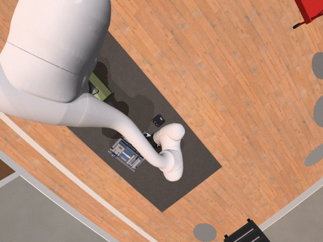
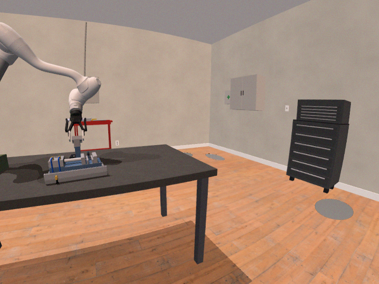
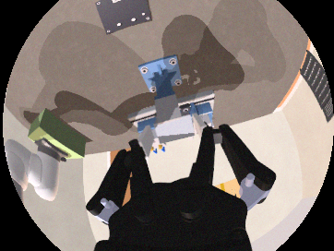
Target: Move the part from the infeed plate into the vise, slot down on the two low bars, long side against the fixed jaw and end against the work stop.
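Note:
My gripper point(image 2: 76, 136) point(image 3: 172, 126) slants down towards the vise side with its fingers half apart and open, one on each side of the part. The part point(image 2: 77, 138) point(image 3: 175, 129), a light grey block, lies on the grey V-block point(image 2: 77, 143) point(image 3: 167, 107) on its blue post. The part's slot cannot be made out. The infeed plate point(image 1: 158, 120) point(image 3: 125, 16) is dark and bears nothing. The vise point(image 1: 128, 153) point(image 2: 73, 166) stands in front of the V-block with its jaws apart and nothing between them. In the wrist view it is mostly hidden behind the part and fingers.
The dark table point(image 1: 169, 192) point(image 2: 147, 162) carries these fixtures. A green base point(image 1: 103, 89) point(image 3: 60, 134) stands under the arm. Blue hoses point(image 2: 51, 165) rise at the vise's cylinder end. The arm's forearm point(image 1: 140, 140) passes beside the vise in the top view.

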Controlling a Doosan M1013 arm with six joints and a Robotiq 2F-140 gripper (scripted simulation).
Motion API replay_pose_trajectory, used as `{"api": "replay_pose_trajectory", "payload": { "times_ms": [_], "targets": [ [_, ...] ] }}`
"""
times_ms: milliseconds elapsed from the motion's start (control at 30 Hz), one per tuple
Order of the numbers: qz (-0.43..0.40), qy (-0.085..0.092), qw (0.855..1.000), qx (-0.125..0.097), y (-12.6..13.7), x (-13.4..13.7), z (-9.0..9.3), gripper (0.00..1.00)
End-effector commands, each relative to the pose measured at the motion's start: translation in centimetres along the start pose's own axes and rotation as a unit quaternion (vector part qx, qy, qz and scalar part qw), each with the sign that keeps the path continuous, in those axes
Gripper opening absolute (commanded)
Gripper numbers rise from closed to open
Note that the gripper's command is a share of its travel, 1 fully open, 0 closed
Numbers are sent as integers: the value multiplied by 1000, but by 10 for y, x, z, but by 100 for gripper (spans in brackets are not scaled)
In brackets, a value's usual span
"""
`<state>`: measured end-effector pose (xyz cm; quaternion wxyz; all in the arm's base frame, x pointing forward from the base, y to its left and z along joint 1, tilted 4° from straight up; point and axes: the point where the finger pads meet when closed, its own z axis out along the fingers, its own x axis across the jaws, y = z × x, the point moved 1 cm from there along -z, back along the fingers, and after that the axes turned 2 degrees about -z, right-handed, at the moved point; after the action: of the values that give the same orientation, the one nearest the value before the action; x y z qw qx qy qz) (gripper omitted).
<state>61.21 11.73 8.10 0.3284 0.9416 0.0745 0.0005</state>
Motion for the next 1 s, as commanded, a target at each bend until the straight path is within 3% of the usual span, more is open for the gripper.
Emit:
{"api": "replay_pose_trajectory", "payload": {
  "times_ms": [0,967],
  "targets": [
    [2,2,1000,-8,0,4,-3,51],
    [2,1,1000,-23,-1,4,-3,51]
  ]
}}
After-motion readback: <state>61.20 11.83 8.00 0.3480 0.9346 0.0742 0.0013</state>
